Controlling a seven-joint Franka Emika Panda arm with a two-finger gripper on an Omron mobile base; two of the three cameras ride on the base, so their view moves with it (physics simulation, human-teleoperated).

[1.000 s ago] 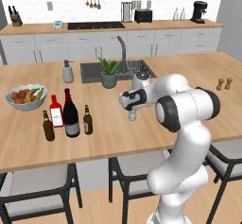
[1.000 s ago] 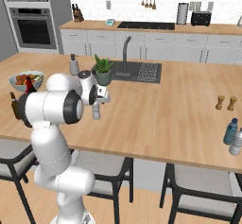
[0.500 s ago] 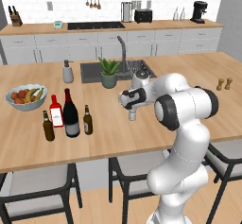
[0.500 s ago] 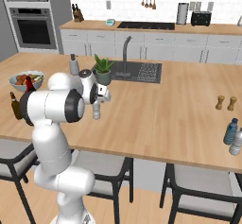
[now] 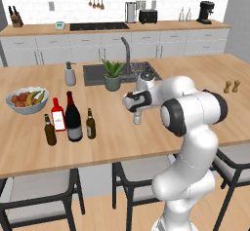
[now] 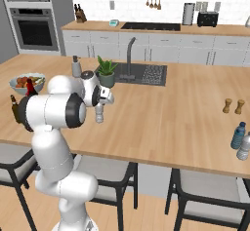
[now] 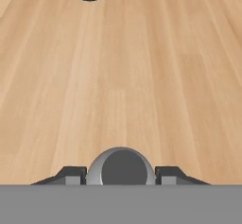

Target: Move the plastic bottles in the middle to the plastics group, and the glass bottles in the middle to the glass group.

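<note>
Since a moment ago the jaws of the white arm's gripper (image 7: 121,176) have drawn in from wide open, and they now sit against the two sides of the small clear plastic water bottle with a pale cap (image 5: 137,116), which stands upright on the table near the middle, in front of the sink; in the hand view its round top (image 7: 121,167) lies right between the two dark fingertips (image 7: 71,175). The arm and the bottle have otherwise not shifted. The long wooden table (image 5: 117,137) runs across a bright kitchen with white cabinets, a dark hob and a wall oven behind. At the left end I count four glass bottles close together: a tall dark wine bottle with a red neck and grey label (image 5: 73,118), a small brown beer bottle with a pale label (image 5: 90,124) just beside it, a red-capped bottle with a red-and-white label (image 5: 58,116), and a plain dark brown bottle (image 5: 50,130). Near them sits one bowl of fruit (image 5: 26,100). One grey soap dispenser (image 5: 70,74) and one potted green plant (image 5: 113,75) stand by the sink. At the far right end, two plastic bottles (image 6: 240,140) stand together, with two small wooden shakers (image 6: 233,106) a little way off.
</note>
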